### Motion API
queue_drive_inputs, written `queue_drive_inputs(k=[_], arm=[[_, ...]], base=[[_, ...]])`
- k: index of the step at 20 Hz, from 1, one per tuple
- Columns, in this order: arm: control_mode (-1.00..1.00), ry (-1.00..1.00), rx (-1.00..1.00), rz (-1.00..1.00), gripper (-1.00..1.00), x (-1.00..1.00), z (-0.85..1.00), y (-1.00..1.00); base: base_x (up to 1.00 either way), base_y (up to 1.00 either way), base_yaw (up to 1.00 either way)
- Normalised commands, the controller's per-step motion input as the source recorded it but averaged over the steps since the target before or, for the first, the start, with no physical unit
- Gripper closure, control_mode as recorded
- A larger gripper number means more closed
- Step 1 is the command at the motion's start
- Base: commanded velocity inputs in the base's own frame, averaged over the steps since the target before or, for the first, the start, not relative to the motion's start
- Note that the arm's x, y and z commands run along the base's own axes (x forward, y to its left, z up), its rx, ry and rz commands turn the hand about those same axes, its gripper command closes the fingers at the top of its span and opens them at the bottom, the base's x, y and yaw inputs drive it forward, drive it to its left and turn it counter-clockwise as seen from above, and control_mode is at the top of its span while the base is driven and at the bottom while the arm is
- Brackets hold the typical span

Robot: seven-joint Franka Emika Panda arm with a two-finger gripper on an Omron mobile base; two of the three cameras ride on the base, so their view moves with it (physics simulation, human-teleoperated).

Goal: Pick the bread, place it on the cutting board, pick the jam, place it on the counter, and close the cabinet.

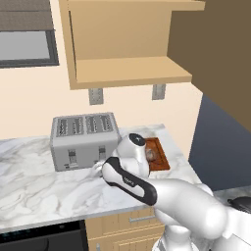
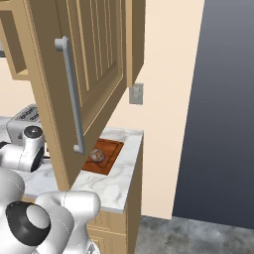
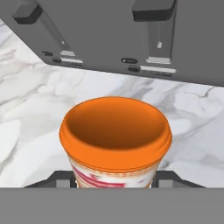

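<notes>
Jam [image 3: 115,140]: sitting between the gripper [image 3: 114,180] jaws in the hand view, orange lid facing the camera, lower body cut off by the frame bottom; fingertips mostly hidden behind the jar. Gripper spread wide around the jam, above the marble tabletop [image 3: 35,105], toaster [image 3: 131,35] front lying at 12 o'clock.
Bread [image 2: 97,156]: resting on the cutting board [image 2: 113,149] near the wall; in the left base view partly hidden behind the arm's wrist [image 1: 151,155].
Cutting board [image 1: 160,156]: lying on the tabletop [image 1: 29,181] at 3 o'clock of the toaster [image 1: 84,139], left part blocked by the arm.
Cabinet [image 1: 127,71]: standing open, shelf bare; door [image 2: 92,64] with bar handle [image 2: 71,94] swinging toward the right base camera, hiding much of the tabletop.
</notes>
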Motion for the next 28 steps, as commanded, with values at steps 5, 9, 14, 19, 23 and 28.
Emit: queue_drive_inputs(k=[5,9,14,19,23,28], arm=[[-1.0,0.0,0.0,0.0,1.0,0.0,-0.21,0.12],[-1.0,0.0,0.0,0.0,1.0,0.05,-0.13,0.13],[-1.0,0.0,0.0,0.0,1.0,0.1,-0.07,0.14],[-1.0,0.0,0.0,0.0,1.0,0.13,-0.07,0.13],[-1.0,0.0,0.0,0.0,1.0,0.14,-0.09,0.13],[-1.0,0.0,0.0,0.0,1.0,0.15,-0.11,0.15]], base=[[0.0,0.0,0.0],[0.0,0.0,0.0],[0.0,0.0,0.0],[0.0,0.0,0.0],[0.0,0.0,0.0],[0.0,0.0,0.0]])
